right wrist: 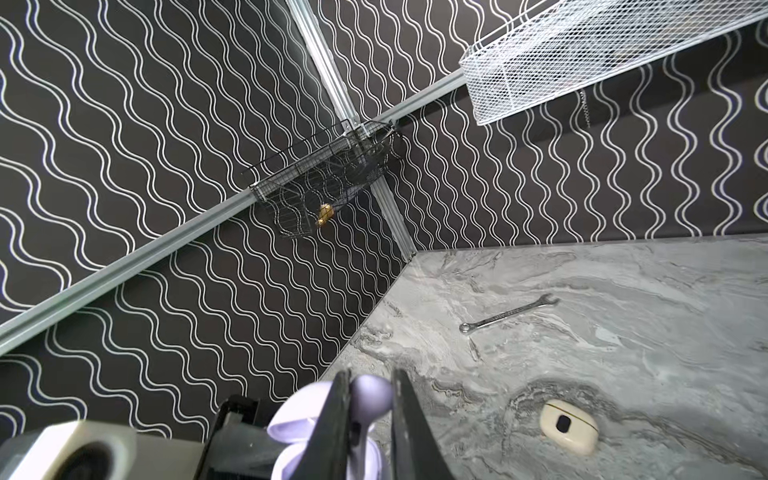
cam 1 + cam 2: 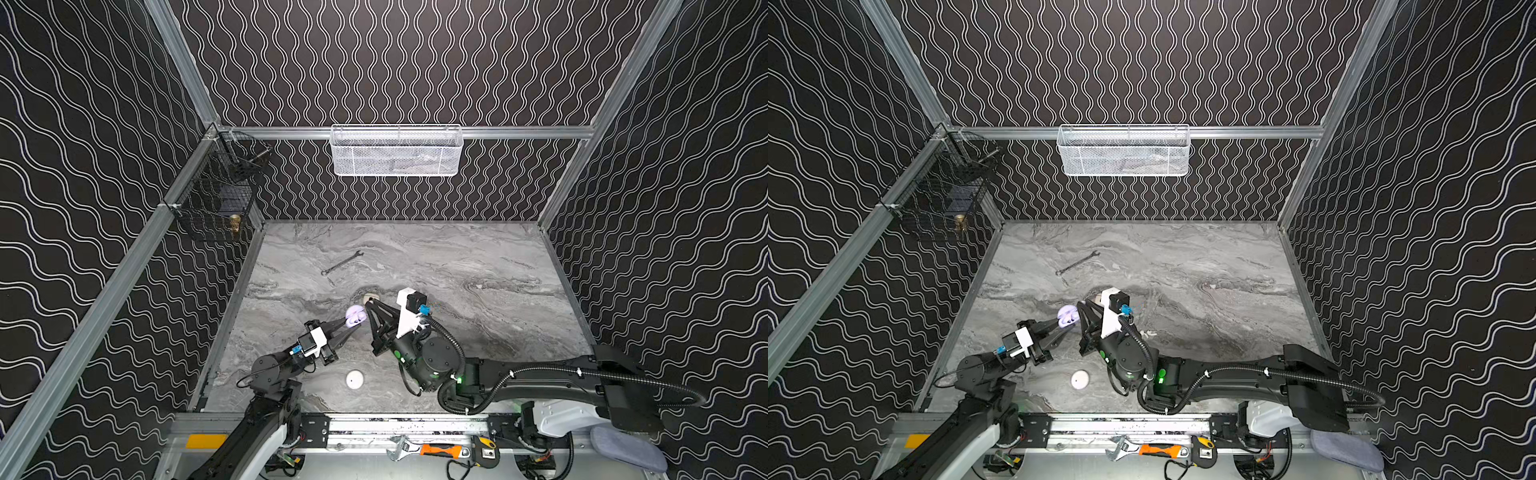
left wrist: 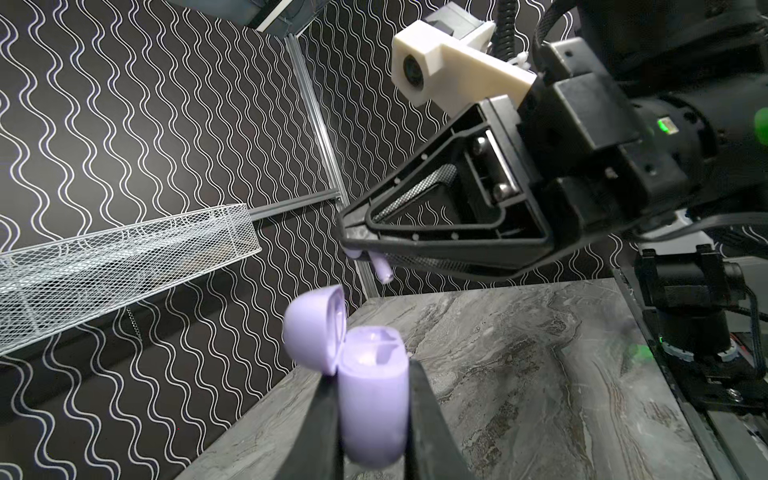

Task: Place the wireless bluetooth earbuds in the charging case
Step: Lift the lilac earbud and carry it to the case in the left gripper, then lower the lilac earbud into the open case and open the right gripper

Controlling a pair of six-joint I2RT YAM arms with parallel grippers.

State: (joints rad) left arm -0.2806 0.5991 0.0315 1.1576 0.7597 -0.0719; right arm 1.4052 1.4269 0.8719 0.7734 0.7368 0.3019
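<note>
Landmark: lilac case (image 3: 370, 386), held clear above the bench (image 3: 519, 374), lid (image 3: 313, 328) hinged open and standing up to one side.

- Left hand (image 2: 348, 325): clenched on the lower body of the lilac case, one finger on each flank. Mouth faces up.
- Right hand (image 3: 353, 245): clamped on a lilac earbud (image 3: 383, 272), just above the lilac case and apart from it. The bud's head sits between the fingertips in the right wrist view (image 1: 371, 400); its stem sticks out below, tilted.
- I cannot tell whether one well is already filled.

Risks, as I judge them:
- The stem is angled, not in line with the well. On a straight descent it would likely catch the rim and rotate in the pinch.
- The grip is on the rounded head only, a small smooth surface. Any side load could squirt the bud out, and it would drop to the bench below the lilac case.
- The lilac case has no support underneath. A firm push could make it slide or pivot between the left fingers.
- The lid stands close to the approach path. A right fingertip brushing it could swing it shut over the wells.
- The two hands are very near each other, so fingertip contact is possible during the descent.
- Letting go before the bud seats would leave it perched on the rim.

Bystanders, none in the path: cream case (image 1: 569, 432) just beyond the lilac case, wrench (image 2: 341, 262) farther beyond, white round case (image 2: 354, 379) on the near side.
</note>
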